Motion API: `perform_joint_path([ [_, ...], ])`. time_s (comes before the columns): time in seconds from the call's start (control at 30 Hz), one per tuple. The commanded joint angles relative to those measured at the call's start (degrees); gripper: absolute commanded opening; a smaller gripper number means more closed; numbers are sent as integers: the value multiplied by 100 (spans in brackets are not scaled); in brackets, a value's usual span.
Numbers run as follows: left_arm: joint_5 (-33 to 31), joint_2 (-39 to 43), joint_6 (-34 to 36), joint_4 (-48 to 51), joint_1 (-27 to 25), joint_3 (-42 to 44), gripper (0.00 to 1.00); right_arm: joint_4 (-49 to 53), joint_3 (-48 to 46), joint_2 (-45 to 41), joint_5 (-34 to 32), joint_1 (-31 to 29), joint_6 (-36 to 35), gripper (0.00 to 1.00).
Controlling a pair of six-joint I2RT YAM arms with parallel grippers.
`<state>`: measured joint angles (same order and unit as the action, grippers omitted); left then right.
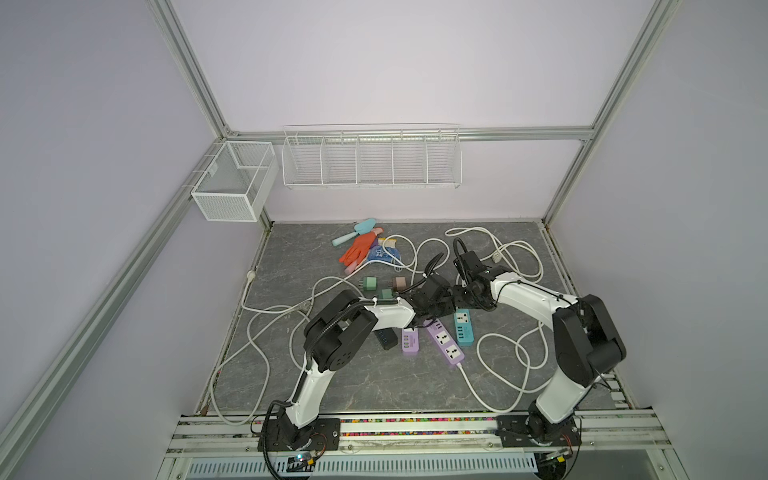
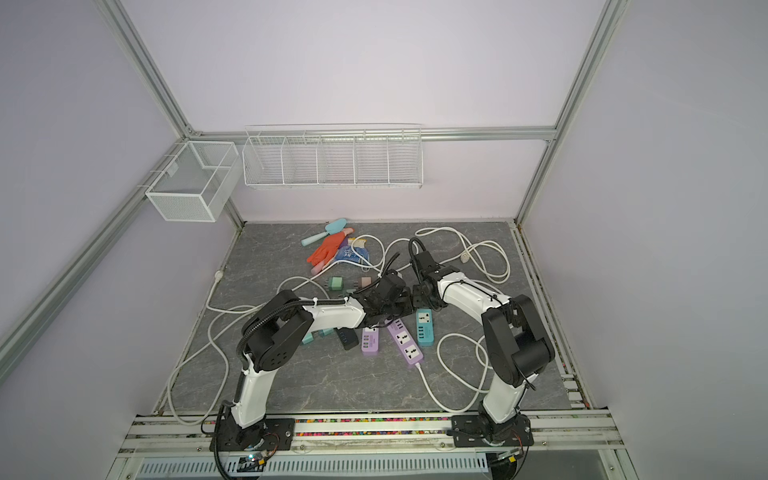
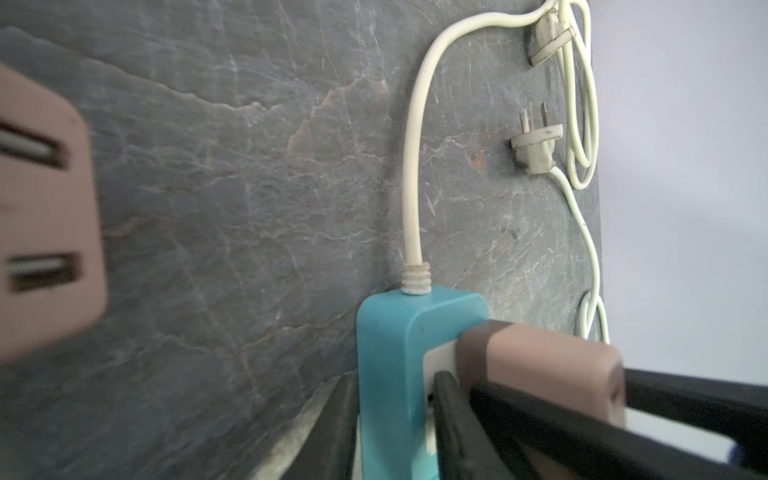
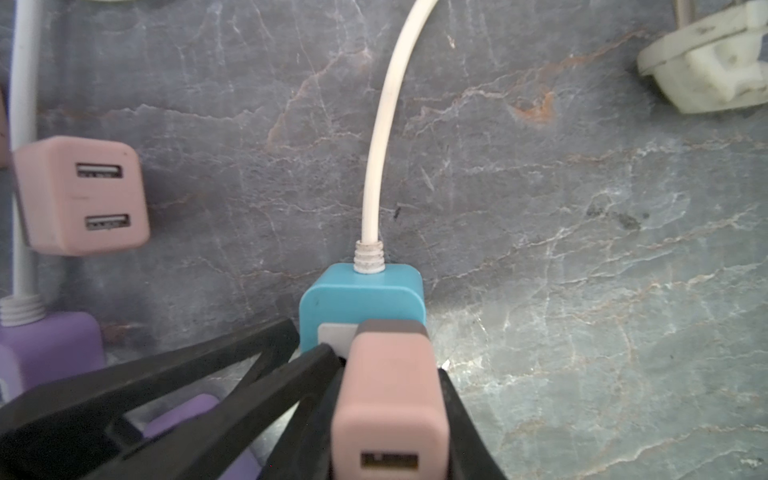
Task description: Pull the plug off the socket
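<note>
The right gripper (image 4: 388, 374) is clenched on the pink square USB charger plug (image 4: 390, 411), whose base sits against the white socket face at the cord end of the teal plastic power strip (image 4: 357, 295). The left gripper (image 3: 395, 399) grasps that strip, one finger against its side and one on its face beside the plug. A white cord (image 4: 380, 145) runs off across the grey marbled tabletop (image 4: 582, 249). A second pink charger (image 4: 79, 195) lies loose nearby.
</note>
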<state>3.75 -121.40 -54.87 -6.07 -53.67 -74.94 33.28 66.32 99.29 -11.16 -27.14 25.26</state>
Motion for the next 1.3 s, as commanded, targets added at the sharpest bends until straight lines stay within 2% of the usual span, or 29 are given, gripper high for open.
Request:
perform_joint_path([
  [0.0,-388,-198,43,1023,-34,180,32,38,164,-166,-306,2,53,21],
  [0.13,-342,-197,20,888,-30,231,32,-21,279,60,-1,-111,114,20],
  [0.5,-388,-304,53,1069,-41,202,30,56,180,-88,-427,-63,87,19],
  [0.63,-393,-306,16,981,-45,247,30,52,213,44,-123,-122,179,17],
  [0.83,-470,-285,5,1076,-43,252,30,215,320,35,-434,-121,113,17],
  [1.0,-499,-305,-34,1111,-38,260,30,217,289,-102,-394,-17,109,17],
  [1.1,-471,-338,-85,1041,-47,249,30,178,320,-50,-224,-83,161,17],
  [1.27,-453,-397,-85,1086,-52,177,30,271,424,56,-311,-169,118,17],
])
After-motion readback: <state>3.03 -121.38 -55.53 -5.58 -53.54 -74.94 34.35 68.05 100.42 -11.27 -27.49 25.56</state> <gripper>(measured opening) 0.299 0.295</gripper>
